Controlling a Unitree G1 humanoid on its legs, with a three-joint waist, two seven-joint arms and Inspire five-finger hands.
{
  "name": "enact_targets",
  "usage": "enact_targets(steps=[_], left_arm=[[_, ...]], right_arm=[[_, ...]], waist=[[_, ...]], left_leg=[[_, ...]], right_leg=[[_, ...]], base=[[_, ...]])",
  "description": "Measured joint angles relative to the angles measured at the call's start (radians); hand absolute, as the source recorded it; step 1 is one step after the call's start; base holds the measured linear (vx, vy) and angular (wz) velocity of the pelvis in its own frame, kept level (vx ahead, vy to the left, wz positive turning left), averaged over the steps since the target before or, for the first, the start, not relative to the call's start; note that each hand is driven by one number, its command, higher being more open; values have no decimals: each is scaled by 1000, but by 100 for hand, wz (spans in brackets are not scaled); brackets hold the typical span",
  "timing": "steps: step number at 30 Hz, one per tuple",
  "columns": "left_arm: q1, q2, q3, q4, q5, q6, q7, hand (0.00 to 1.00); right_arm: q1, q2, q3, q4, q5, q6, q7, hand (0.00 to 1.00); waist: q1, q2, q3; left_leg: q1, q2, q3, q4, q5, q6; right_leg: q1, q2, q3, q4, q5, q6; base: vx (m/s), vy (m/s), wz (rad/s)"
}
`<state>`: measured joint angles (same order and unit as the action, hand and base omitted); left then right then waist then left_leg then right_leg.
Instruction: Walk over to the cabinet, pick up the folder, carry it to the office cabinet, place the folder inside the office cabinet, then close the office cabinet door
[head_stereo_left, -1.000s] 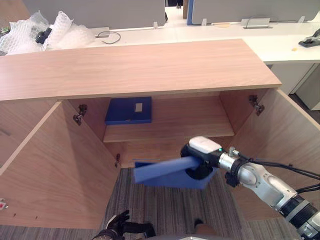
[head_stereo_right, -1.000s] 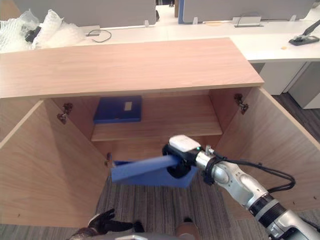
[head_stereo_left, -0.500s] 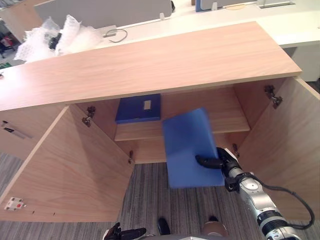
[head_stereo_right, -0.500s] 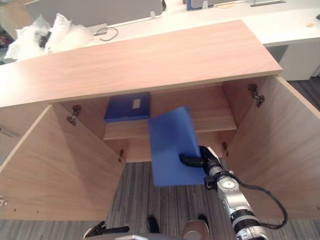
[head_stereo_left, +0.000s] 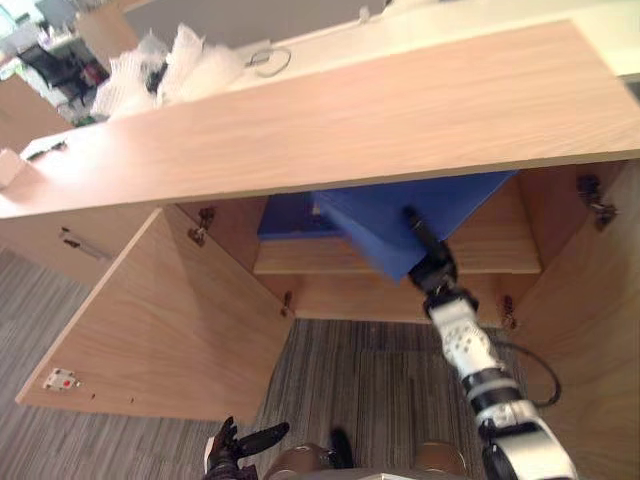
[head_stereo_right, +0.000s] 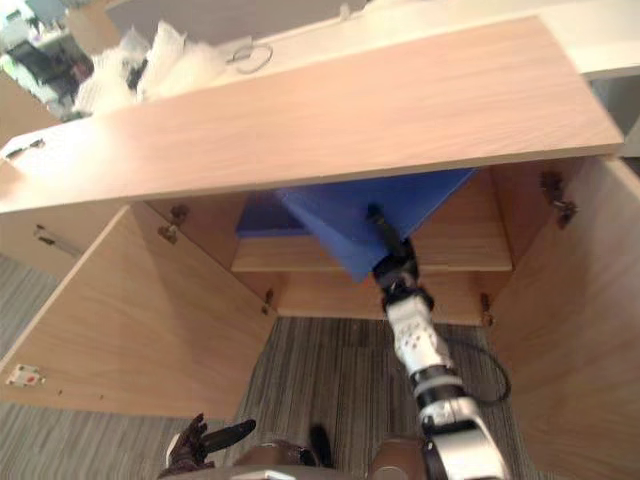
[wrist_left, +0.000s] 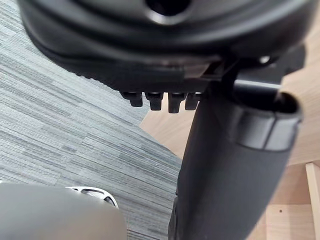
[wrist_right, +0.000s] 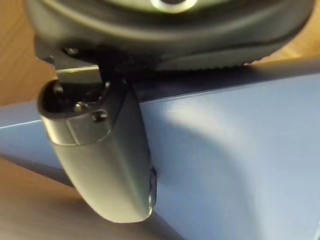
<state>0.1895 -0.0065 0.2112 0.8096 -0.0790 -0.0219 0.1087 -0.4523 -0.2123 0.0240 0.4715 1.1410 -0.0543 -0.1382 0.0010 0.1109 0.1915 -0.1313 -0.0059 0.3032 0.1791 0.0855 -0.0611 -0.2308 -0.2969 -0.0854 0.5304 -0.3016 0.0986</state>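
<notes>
Grey striped carpet (head_stereo_left: 380, 370) runs up to a wooden office cabinet (head_stereo_left: 350, 110) whose two doors stand swung wide, the left door (head_stereo_left: 170, 320) and the right door (head_stereo_right: 590, 330) flanking the open front. Inside, one shelf (head_stereo_left: 500, 250) crosses the cabinet. The right hand (head_stereo_left: 432, 268) reaches into the opening and holds the blue folder (head_stereo_left: 400, 215), tilted, its far part under the cabinet top and above the shelf, its near corner hanging out past the shelf's front edge. The thumb (wrist_right: 105, 165) presses down on the folder's upper face; the fingers beneath it are hidden, so the grip reads as a pinch. A second blue folder (head_stereo_left: 285, 215) lies flat on the shelf's left side, partly behind the held one. The left hand (head_stereo_left: 235, 450) hangs low over the carpet, its fingers (wrist_left: 157, 100) loose and holding nothing. Bubble wrap (head_stereo_left: 170, 65) sits on the white surface behind the cabinet.
</notes>
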Motion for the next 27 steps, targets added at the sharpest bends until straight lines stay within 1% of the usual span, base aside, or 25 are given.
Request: enact_targets(steps=[1,3,4,5,6,7,8,9,11,13,14,15,16,17,18,19,20,22,24,25,27], left_arm=[[0,-1,-5,-2,-2,-1,-1,100],[-1,-3,-26,-1,-11,-3,-2,100],[-1,-14,-48,-1,-12,-14,-5,100],[-2,-31,-67,-3,-29,-29,-7,100],[-5,-35,-75,-3,-32,-34,-8,100],[-16,-42,-83,-3,-38,-35,-8,100],[-22,-46,-86,-4,-49,-35,-7,100],[-23,-47,-88,-8,-57,-36,-7,100],[-23,-47,-90,-30,-73,-43,-6,100],[-24,-47,-100,-59,-87,-44,-5,100],[-26,-46,-106,-68,-88,-45,-5,100],[-35,-46,-116,-75,-88,-54,-4,100],[-56,-45,-124,-74,-88,-56,2,100],[-68,-45,-129,-74,-88,-57,4,100],[-89,-46,-131,-74,-88,-58,5,100],[-111,-46,-135,-75,-91,-60,7,100],[-120,-46,-139,-75,-100,-63,9,100],[-143,-46,-155,-79,-120,-66,14,100],[-147,-46,-155,-81,-134,-70,15,100],[-149,-46,-156,-81,-144,-76,17,100],[-156,-46,-156,-83,-148,-78,24,100]], right_arm=[[-41,-26,-19,29,1,0,0,0],[-112,-37,-94,68,41,-2,-14,0],[-177,-54,-167,107,39,-11,-35,0],[-244,-96,-222,150,39,-14,-57,0],[-271,-124,-232,164,37,-6,-63,0],[-316,-151,-231,171,38,-1,-68,0],[-366,-152,-247,171,37,-2,-88,0],[-391,-153,-254,173,36,-2,-104,0],[-459,-160,-283,175,37,-1,-129,0],[-547,-166,-298,175,37,0,-158,0],[-571,-168,-298,175,37,0,-161,0],[-622,-173,-298,175,37,2,-179,0],[-667,-182,-299,175,38,2,-196,0],[-688,-192,-299,175,38,2,-204,0],[-724,-211,-299,175,38,2,-219,0],[-755,-229,-307,175,38,1,-233,0],[-768,-235,-314,175,38,1,-239,0],[-801,-256,-322,176,39,-9,-268,0],[-801,-262,-322,179,39,-12,-283,0],[-801,-261,-322,195,39,-18,-297,0],[-801,-262,-334,224,40,-24,-315,0]], waist=[[-1,4,4],[-6,18,12],[-5,32,19],[0,49,28],[2,61,35],[5,79,54],[4,94,74],[3,99,84],[4,111,121],[10,134,158],[10,137,171],[15,144,191],[15,142,215],[15,150,222],[15,150,241],[15,148,255],[16,146,260],[21,144,269],[18,142,274],[15,136,280],[14,135,282]], left_leg=[[3,-6,2,-11,-12,17],[15,-17,5,-20,-26,39],[21,-27,8,-20,-38,53],[17,-37,12,-15,-52,59],[12,-40,12,-9,-64,62],[-3,-43,14,15,-94,69],[-27,-44,15,51,-126,74],[-44,-46,16,77,-144,79],[-100,-45,23,182,-201,85],[-178,-29,53,321,-281,90],[-200,-27,60,355,-296,93],[-239,-23,75,417,-326,98],[-282,-20,79,482,-350,109],[-303,-17,79,514,-361,112],[-342,-16,79,560,-384,117],[-383,-17,82,602,-400,114],[-399,-18,88,621,-407,121],[-460,-25,108,694,-436,133],[-484,-33,121,724,-449,140],[-504,-37,132,743,-458,138],[-525,-42,141,758,-461,138]], right_leg=[[-10,-5,-1,14,-3,4],[-13,-17,-3,38,-7,13],[-18,-30,-2,59,-11,19],[-36,-45,0,88,-16,27],[-48,-51,1,105,-19,32],[-73,-59,10,145,-26,40],[-107,-69,19,189,-35,44],[-126,-75,27,214,-41,46],[-182,-90,61,296,-60,52],[-266,-94,120,398,-85,63],[-288,-96,135,421,-91,65],[-331,-101,160,463,-104,71],[-369,-105,183,499,-119,87],[-385,-107,191,516,-125,93],[-419,-111,206,544,-139,111],[-448,-120,218,564,-159,119],[-462,-122,229,574,-168,123],[-526,-137,266,622,-197,136],[-556,-150,290,644,-215,142],[-585,-153,312,661,-219,148],[-614,-157,331,680,-222,153]], base=[[86,45,0],[40,45,-1],[-14,77,6],[-23,98,9],[-46,94,11],[-57,84,10],[-61,69,9],[-53,33,5],[-63,0,4],[-83,-7,-8],[-103,-4,-18],[-109,-2,-12],[-114,2,-7],[-101,11,4],[-107,23,14],[-106,31,14],[-102,45,10],[-85,62,6],[-38,64,5],[-12,58,0],[14,29,3]])
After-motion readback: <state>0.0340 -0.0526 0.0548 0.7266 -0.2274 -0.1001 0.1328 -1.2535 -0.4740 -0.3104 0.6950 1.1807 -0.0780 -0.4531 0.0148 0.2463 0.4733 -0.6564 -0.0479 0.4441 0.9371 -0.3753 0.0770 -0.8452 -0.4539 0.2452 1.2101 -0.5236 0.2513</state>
